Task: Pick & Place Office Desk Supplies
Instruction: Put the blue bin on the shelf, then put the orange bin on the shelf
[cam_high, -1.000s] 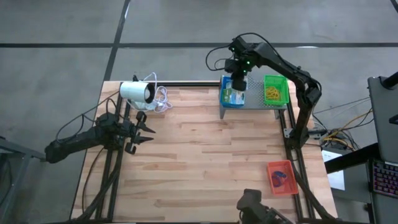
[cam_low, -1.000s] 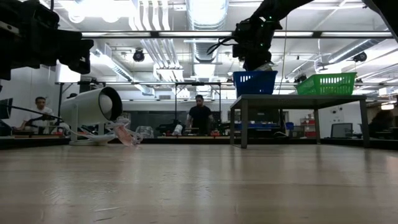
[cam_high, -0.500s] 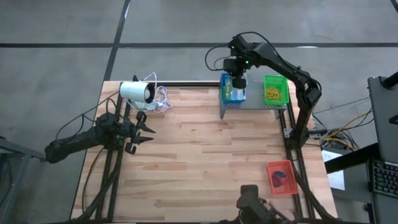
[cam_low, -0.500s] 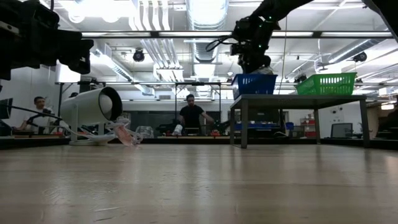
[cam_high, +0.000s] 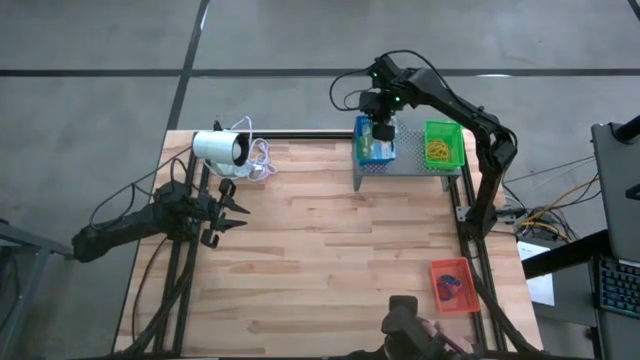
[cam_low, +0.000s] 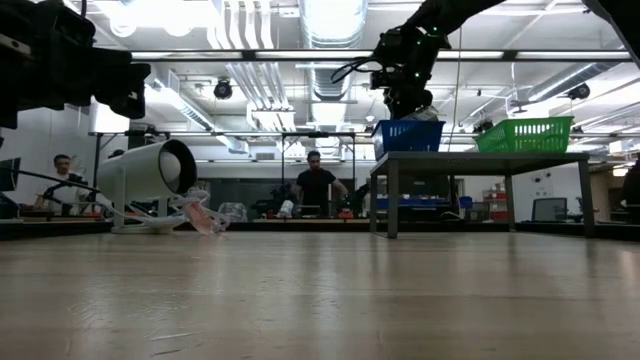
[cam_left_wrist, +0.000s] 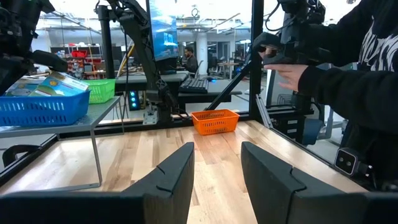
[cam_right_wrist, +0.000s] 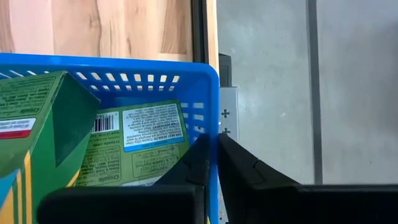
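Our right gripper (cam_high: 379, 130) hangs over the blue tray (cam_high: 374, 146) on the grey perforated stand (cam_high: 410, 166) at the table's far edge, its two fingers (cam_right_wrist: 205, 163) pressed almost together astride the tray's rim; the rim is pinched between them. Inside the tray lie green-and-white flat packets (cam_right_wrist: 134, 143), one flat on the floor, another (cam_right_wrist: 37, 118) tilted against the wall. We judge these to be light, stiff cardboard with a slick printed face, best taken across a thin edge or by the raised corner of the tilted one, since the flat one offers no lip. The tan-yellow rubber bands (cam_high: 438, 151) sit in the green tray (cam_high: 445, 128) just beside; soft and springy, they would need a pinch on the heap. Small red and blue loops (cam_high: 451, 287) rest in the orange tray (cam_high: 447, 266) at the near right corner. Our left gripper (cam_high: 228, 211) waits partly open and empty at the table's left side, near the white cylinder (cam_high: 220, 148).
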